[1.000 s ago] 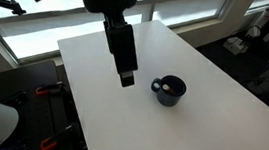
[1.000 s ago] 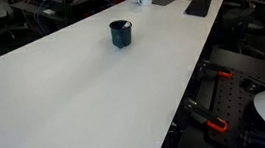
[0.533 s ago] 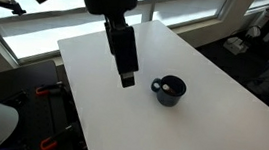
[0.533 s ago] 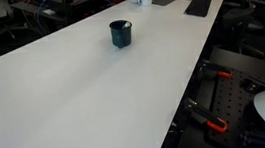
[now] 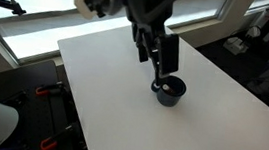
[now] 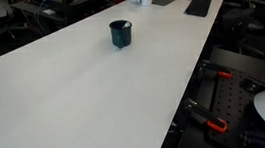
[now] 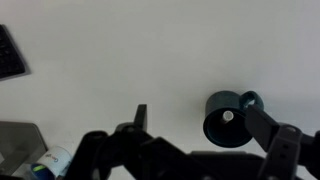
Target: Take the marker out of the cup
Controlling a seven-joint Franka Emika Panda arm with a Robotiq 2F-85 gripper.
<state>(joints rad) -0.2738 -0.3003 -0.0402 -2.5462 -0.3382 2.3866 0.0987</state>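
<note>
Now, in an exterior view, fingers (image 5: pixel 164 60) pointed down, high over the handle side of the cup (image 5: pixel 171 92) on the white table (image 5: pixel 94 81); half a second ago off beside the cup. In an exterior view, just the cup (image 6: pixel 120 33), upright, unmoved. In the wrist view, fingers (image 7: pixel 140 118) spread wide, gripping nothing, one overlapping the cup's (image 7: pixel 222 128) rim; marker (image 7: pixel 227 115) inside the cup, pale tip showing.
</note>
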